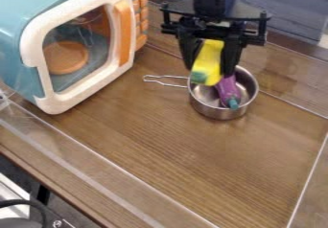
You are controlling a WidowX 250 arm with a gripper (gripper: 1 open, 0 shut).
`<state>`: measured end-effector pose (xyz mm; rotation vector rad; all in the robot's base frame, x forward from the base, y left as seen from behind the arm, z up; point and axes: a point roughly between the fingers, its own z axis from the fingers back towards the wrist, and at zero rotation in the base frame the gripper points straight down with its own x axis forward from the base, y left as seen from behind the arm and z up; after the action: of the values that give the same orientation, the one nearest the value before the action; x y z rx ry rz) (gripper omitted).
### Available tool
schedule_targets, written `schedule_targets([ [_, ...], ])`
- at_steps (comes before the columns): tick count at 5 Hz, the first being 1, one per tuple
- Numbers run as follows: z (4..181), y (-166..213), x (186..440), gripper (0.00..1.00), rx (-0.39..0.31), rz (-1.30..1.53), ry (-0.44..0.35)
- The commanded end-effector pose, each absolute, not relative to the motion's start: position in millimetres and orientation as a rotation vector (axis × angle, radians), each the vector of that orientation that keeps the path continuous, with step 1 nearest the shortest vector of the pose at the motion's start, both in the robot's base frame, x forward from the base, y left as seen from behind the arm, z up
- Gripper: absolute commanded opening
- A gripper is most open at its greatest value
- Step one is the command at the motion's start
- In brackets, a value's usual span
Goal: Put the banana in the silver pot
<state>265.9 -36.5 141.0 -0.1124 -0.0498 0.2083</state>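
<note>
Yellow banana [206, 63] sits gripped in your hand [209, 50], greenish tip down over the silver pot [223, 111], probably so it can drop beside the purple eggplant [229, 90] already inside.
</note>
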Motion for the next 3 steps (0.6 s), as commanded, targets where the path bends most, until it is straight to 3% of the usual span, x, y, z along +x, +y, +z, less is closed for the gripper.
schedule_targets([
  [1, 148.5, -39.1, 278.0, 0.00, -0.128, 0.196, -0.102],
  [3, 143.0, -40.8, 284.2, 0.00, -0.137, 0.177, -0.108],
])
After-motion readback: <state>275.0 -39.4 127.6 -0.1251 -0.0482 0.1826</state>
